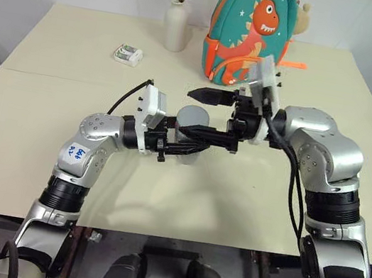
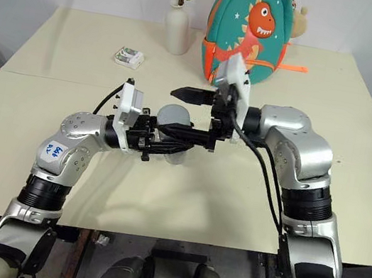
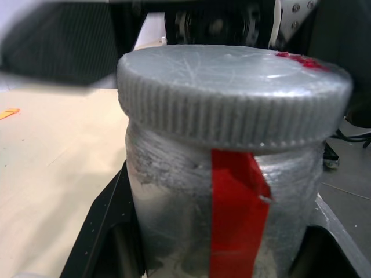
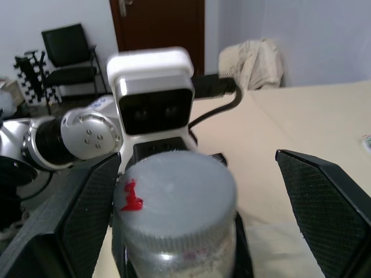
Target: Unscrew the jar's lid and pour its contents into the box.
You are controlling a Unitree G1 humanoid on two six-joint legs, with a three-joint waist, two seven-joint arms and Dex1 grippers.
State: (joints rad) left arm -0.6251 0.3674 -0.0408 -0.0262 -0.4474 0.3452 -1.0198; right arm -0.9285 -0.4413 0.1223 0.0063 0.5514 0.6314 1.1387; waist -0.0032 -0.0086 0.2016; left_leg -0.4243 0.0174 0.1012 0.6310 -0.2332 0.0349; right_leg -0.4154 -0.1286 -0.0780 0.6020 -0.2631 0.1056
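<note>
The jar (image 1: 187, 139), a small silvery cylinder with a strip of red tape (image 3: 235, 214) on its side, hangs above the table in front of me. My left gripper (image 1: 183, 148) is shut on the jar's body from the left. The ribbed silvery lid (image 3: 232, 98), with a red mark on top, sits on the jar. My right gripper (image 1: 187, 113) reaches in from the right and stands open, with one black finger (image 4: 324, 202) on each side of the lid (image 4: 174, 185) and a gap to each. The contents are hidden inside the jar. The box is out of view.
On the cream table (image 1: 42, 135), a white vase with flowers (image 1: 176, 26) and a teal dinosaur backpack (image 1: 252, 32) stand at the back. A small white-and-green packet (image 1: 128, 55) lies at the back left.
</note>
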